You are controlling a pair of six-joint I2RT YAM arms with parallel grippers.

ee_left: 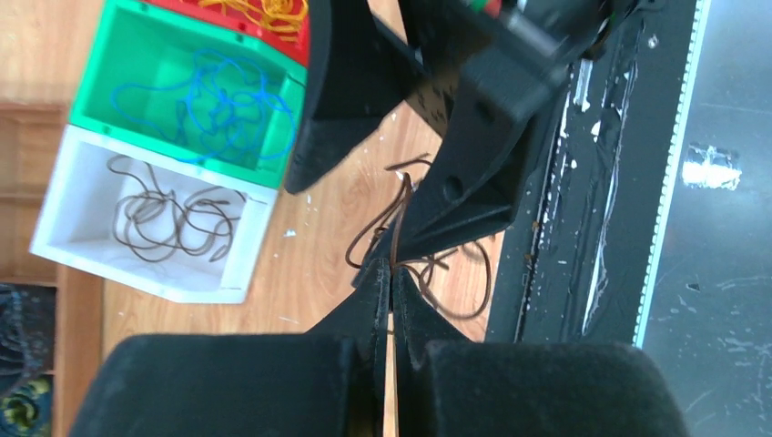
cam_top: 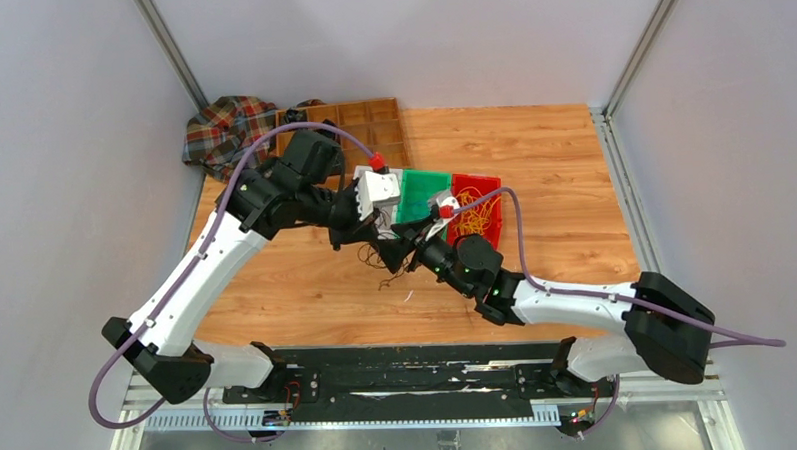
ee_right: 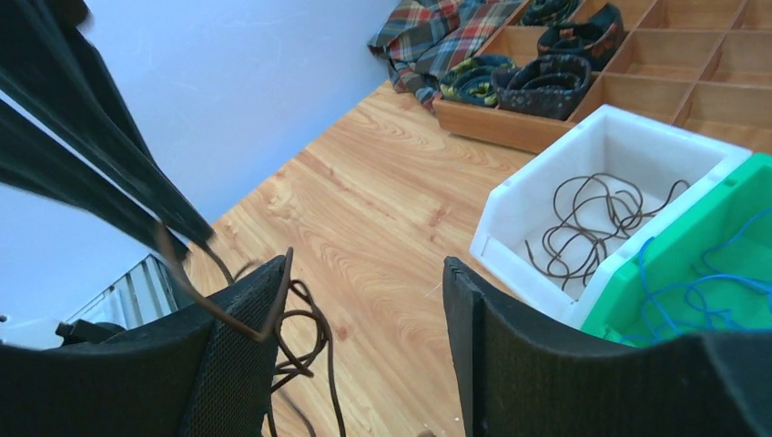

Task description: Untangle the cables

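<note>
A tangle of thin brown cables (ee_left: 455,273) hangs in the air over the wooden table in front of the bins. My left gripper (ee_left: 393,270) is shut on one brown strand, which rises from the tangle. My right gripper (ee_right: 364,309) stands open just above the same tangle (ee_right: 305,337), and a brown strand (ee_right: 264,314) is hooked over the tip of its left finger, not pinched. From above, both grippers meet at the table's middle, the left gripper (cam_top: 373,238) beside the right gripper (cam_top: 415,248). Loose brown cables (ee_right: 592,214), blue cables (ee_left: 218,105) and yellow cables (cam_top: 477,214) lie sorted in bins.
Three bins stand in a row: white bin (ee_left: 64,196), green bin (ee_left: 96,82), red bin (cam_top: 488,182). Behind them is a wooden compartment tray (ee_right: 678,55) holding rolled fabric, and a plaid cloth (cam_top: 226,126) lies at the back left. The table's front rail (ee_left: 583,228) is close by.
</note>
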